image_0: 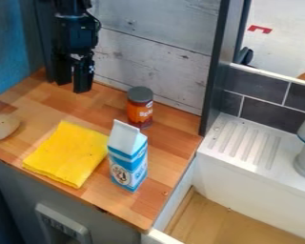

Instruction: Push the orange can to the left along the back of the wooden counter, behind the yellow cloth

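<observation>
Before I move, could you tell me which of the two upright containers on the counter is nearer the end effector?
The round can with the dark lid; the blue-and-white carton stands farther from the end effector, beside the yellow cloth.

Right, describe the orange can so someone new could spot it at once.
On the wooden counter, look toward the pale plank wall. The short orange can with a dark grey lid stands upright just behind the blue-and-white carton. Unlike that taller, square-sided carton, it is round and flat-topped.
</observation>
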{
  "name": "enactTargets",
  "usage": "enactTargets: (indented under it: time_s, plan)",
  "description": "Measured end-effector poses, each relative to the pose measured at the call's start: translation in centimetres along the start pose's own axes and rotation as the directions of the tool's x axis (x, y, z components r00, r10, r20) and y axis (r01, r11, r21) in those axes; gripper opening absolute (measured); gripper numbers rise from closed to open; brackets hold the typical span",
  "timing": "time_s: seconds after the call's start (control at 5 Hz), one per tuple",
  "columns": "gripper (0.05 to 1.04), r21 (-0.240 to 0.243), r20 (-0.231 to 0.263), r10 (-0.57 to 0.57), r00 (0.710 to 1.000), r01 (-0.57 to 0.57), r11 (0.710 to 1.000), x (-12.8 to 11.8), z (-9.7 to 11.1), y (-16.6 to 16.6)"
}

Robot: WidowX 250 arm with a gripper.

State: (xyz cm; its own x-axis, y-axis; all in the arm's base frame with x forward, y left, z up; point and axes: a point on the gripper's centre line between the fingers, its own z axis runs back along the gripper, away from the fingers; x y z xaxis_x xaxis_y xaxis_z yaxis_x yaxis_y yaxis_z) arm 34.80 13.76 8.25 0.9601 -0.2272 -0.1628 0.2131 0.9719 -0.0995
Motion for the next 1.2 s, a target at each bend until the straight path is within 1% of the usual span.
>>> enactTargets:
  time_s: [0.2, 0.4, 0.6, 0.8, 1.0, 1.2]
  plan:
    - [0.998, -0.028, -0.038, 0.004, 0.999, -0.005, 1.0, -0.1, -1.7, 0.0]
    - [0.998, -0.017, -0.015, 0.029, 0.999, -0.029, 0.999, -0.3, -2.1, -0.3]
    - [0.998, -0.004, -0.016, 0.032, 0.999, -0.032, 0.999, -0.2, -1.0, -0.9]
    - [0.998, 0.043, 0.0, -0.027, 1.0, 0.027, 0.999, 1.4, -0.5, -3.2]
    - [0.998, 0.096, 0.042, -0.031, 0.999, 0.027, 0.995, 2.5, 0.8, -5.5]
    - [0.998, 0.143, 0.055, -0.086, 0.995, 0.077, 0.987, 3.4, 2.3, -8.9]
